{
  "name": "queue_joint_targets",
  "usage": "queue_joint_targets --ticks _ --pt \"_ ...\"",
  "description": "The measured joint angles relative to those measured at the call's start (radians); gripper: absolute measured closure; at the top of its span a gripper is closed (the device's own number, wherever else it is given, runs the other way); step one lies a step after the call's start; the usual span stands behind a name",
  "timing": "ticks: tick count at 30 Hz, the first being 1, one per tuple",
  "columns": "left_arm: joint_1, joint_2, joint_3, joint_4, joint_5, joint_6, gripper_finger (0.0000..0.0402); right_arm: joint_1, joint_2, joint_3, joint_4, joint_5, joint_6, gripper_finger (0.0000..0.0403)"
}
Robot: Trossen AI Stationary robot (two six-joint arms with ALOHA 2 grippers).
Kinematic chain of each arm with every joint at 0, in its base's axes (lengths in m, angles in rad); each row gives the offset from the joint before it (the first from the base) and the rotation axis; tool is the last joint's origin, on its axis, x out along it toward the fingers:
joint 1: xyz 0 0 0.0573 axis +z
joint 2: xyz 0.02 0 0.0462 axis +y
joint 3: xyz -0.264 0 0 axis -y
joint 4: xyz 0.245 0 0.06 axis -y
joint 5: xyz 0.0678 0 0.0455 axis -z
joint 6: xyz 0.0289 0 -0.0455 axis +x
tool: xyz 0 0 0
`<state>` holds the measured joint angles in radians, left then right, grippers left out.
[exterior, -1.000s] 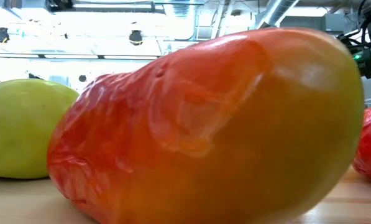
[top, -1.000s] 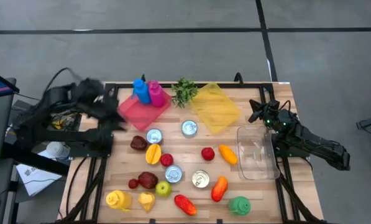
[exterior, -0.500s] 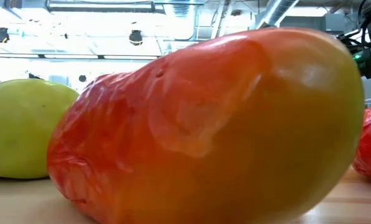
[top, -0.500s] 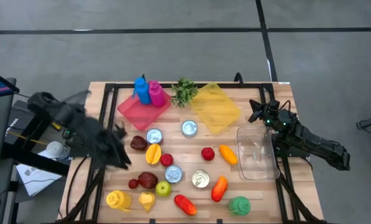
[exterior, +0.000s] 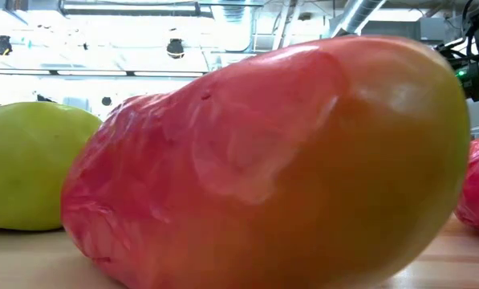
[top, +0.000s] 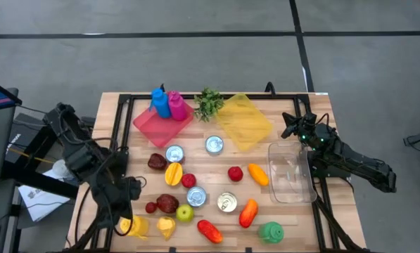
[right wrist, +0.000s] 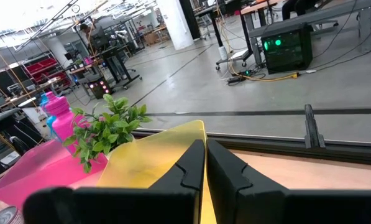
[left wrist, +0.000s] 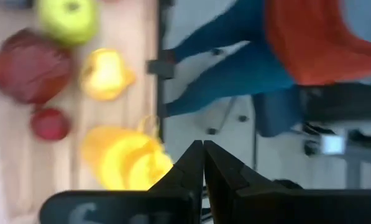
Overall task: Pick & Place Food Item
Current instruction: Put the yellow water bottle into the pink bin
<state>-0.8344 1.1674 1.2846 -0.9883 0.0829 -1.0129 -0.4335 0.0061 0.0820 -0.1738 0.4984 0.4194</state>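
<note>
Toy food lies scattered over the wooden table [top: 280,105]. At the near left are a yellow bottle [top: 134,226], a yellow pepper [top: 166,226], a green apple [top: 185,212], a dark red fruit [top: 168,203] and a small red one [top: 150,207]. My left gripper [top: 127,211] hovers shut high above the table near the yellow bottle [left wrist: 126,158], with nothing between its fingers [left wrist: 202,144]. Over the table's right edge my right gripper [top: 290,126] waits, shut and empty [right wrist: 205,144]. A red-orange fruit [exterior: 263,160] fills the low view beside the apple [exterior: 30,164].
A pink tray [top: 153,125] with two bottles, a green plant [top: 208,103] and a yellow tray [top: 243,121] stand at the far side. A clear container [top: 290,172] sits at the right. Several cans [top: 196,196] stand among the fruit. A person [left wrist: 309,37] stands beyond the near edge.
My left arm has swung from beside the pink tray at the far left, along the table's left side toward the near edge, and now hangs high near the yellow bottle. Nothing on the table has moved.
</note>
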Motion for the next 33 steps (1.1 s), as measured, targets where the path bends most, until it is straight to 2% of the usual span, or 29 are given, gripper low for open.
queue_joint_targets --ticks 3,5,9,16,19,23,33 --pt "-0.039 0.035 0.011 -0.072 -0.075 -0.064 0.0401 0.000 0.000 0.000 0.000 0.000 0.000 0.0390" --pt "-0.059 0.083 0.059 -0.143 -0.111 -0.066 0.0401 0.000 0.000 0.000 0.000 0.000 0.000 0.0390" --pt "-0.088 0.194 0.182 -0.297 -0.122 -0.061 0.0401 0.000 0.000 0.000 0.000 0.000 0.000 0.0390" --pt "-0.155 0.248 0.232 -0.262 -0.120 -0.074 0.0401 0.000 0.000 0.000 0.000 0.000 0.000 0.0390" --pt "-0.170 0.246 0.232 -0.267 -0.119 -0.172 0.0390 0.000 0.000 0.000 0.000 0.000 0.000 0.0390" --pt "-0.191 0.236 0.232 -0.278 -0.118 -0.227 0.0347 0.000 0.000 0.000 0.000 0.000 0.000 0.0390" --pt "-0.282 0.236 0.193 -0.260 -0.141 -0.223 0.0177 0.000 0.000 0.000 0.000 0.000 0.000 0.0390"
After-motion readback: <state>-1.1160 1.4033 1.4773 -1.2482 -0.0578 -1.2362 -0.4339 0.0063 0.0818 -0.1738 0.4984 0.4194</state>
